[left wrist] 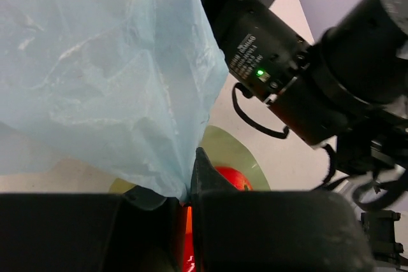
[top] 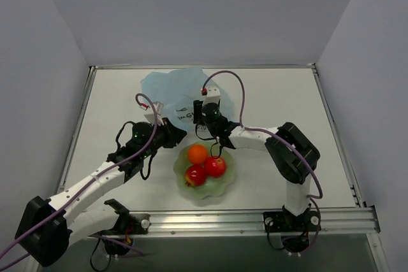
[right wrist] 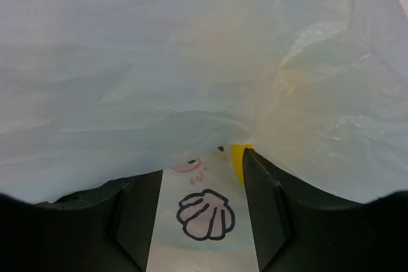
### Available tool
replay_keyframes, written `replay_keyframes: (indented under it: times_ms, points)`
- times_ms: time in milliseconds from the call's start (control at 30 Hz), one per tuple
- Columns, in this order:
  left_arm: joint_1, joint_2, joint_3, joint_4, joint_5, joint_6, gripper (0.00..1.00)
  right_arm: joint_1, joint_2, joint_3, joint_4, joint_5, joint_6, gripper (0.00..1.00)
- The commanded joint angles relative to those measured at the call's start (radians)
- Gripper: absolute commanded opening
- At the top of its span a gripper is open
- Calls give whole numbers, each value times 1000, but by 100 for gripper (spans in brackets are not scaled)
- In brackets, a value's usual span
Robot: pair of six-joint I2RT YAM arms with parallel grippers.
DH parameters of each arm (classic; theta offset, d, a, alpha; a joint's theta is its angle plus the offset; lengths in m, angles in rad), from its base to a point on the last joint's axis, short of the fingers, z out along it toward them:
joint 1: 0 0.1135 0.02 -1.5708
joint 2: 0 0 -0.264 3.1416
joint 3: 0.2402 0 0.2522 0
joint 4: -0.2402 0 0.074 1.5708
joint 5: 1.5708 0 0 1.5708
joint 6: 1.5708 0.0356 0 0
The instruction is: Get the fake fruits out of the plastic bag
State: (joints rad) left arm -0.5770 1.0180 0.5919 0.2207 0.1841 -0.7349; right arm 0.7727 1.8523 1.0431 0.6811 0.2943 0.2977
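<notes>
The light-blue plastic bag (top: pixel 180 85) lies at the back centre, its white printed patch (top: pixel 185 114) facing the arms. My left gripper (top: pixel 179 134) is shut on the bag's near edge (left wrist: pixel 183 186) and holds it over the bowl. My right gripper (top: pixel 196 111) is open at the bag's mouth (right wrist: pixel 191 93), its fingers either side of a shell print (right wrist: pixel 205 214). A sliver of yellow fruit (right wrist: pixel 238 157) shows under the plastic by the right finger (right wrist: pixel 264 195). An orange (top: pixel 197 153) and two red apples (top: pixel 215 166) (top: pixel 194 174) lie in the bowl. Both apples show in the left wrist view.
The pale green scalloped bowl (top: pixel 220 188) stands at the front centre, just below both grippers; its rim (left wrist: pixel 233 146) shows in the left wrist view. The right arm's black wrist (left wrist: pixel 274 62) is close to the left gripper. A metal rail (top: pixel 255 221) runs along the near edge.
</notes>
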Motion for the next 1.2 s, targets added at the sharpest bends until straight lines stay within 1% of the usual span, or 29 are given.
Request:
replay_keyframes:
  times_ms: [0,200,233,300,400,433,733,800,833,933,967,1000,1133,1167]
  points:
    - [-7,-19,-17,69,44,-26,2,-32,47,40,-2,105,14,49]
    - [-14,-3,-64,112,69,-46,2,-55,108,103,-60,138,-15,50]
    - [-14,2,-69,117,69,-49,2,-59,116,109,-69,146,-15,55]
    - [-18,7,-81,127,71,-52,2,-59,130,120,-83,160,-20,56]
    - [-20,13,-89,138,71,-55,2,-62,145,121,-80,160,-12,65]
    - [-20,17,-89,138,72,-55,2,-62,153,126,-83,154,-12,66]
    - [-23,14,-76,121,68,-44,2,-92,248,230,-107,101,-32,67]
    - [-24,14,-76,115,63,-41,2,-93,248,239,-104,104,-42,57]
    - [-24,17,-76,114,61,-40,2,-92,245,232,-95,106,-42,54]
    - [-26,27,-73,112,57,-38,2,-90,203,203,-69,115,-37,35]
    - [-24,28,-69,112,58,-38,2,-87,170,166,-55,117,-34,26]
    - [-24,33,-69,115,57,-38,2,-84,151,149,-49,115,-31,23]
    - [-24,40,-58,123,43,-43,2,-43,52,55,-64,103,-12,22]
    - [-24,37,-55,123,35,-46,2,-33,4,34,-72,97,-5,22]
